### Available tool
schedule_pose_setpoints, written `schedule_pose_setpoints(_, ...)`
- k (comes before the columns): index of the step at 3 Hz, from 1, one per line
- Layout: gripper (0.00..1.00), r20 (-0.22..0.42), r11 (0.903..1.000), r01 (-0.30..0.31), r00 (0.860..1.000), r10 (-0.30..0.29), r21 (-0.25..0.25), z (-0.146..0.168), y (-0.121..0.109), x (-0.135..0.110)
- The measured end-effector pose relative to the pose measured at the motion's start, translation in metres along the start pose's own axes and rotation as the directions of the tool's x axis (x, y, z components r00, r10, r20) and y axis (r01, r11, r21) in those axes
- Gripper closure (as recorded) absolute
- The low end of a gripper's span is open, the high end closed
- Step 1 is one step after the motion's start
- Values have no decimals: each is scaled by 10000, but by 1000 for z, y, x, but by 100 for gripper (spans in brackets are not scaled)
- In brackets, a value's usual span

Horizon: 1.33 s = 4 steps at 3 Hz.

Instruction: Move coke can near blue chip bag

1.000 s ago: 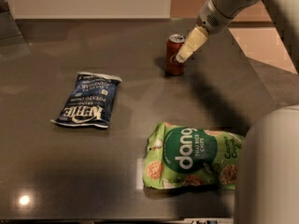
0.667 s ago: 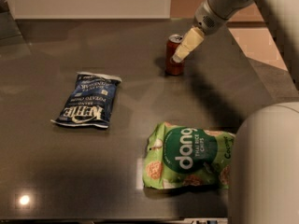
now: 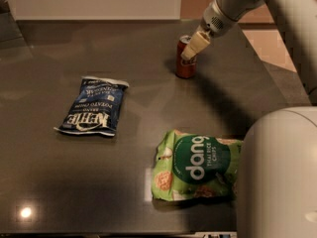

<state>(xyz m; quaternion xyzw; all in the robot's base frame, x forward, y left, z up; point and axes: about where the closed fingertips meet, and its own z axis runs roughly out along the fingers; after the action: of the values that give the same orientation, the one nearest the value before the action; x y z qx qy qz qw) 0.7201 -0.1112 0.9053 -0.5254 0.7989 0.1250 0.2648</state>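
Bags number two: one green dang bag [image 3: 198, 171] near right; one blue chip bag [image 3: 94, 105] at left, long axis near-to-far, white end far. One coke can [image 3: 185, 66] stands upright far right, well apart from it. Gripper [image 3: 190, 51] sits at the can's top; its grip cannot be told.

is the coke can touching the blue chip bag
Apart: camera view shows table between coke can and blue chip bag; the gripper is at the can's top.
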Motion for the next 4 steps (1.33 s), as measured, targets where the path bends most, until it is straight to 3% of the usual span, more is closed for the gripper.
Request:
schedule_pose_setpoints(1,64,218,9996,221,9995,-216,-201,-4,8,-6)
schedule_pose_setpoints(2,88,610,9941,829,9950,-787,-693,-11,32,-20)
schedule_pose_setpoints(3,100,796,9738,1979,9786,-1897,-1117,-14,69,-41)
schedule_pose_setpoints(4,100,715,9439,2872,9576,-2790,-1632,-1,105,-54)
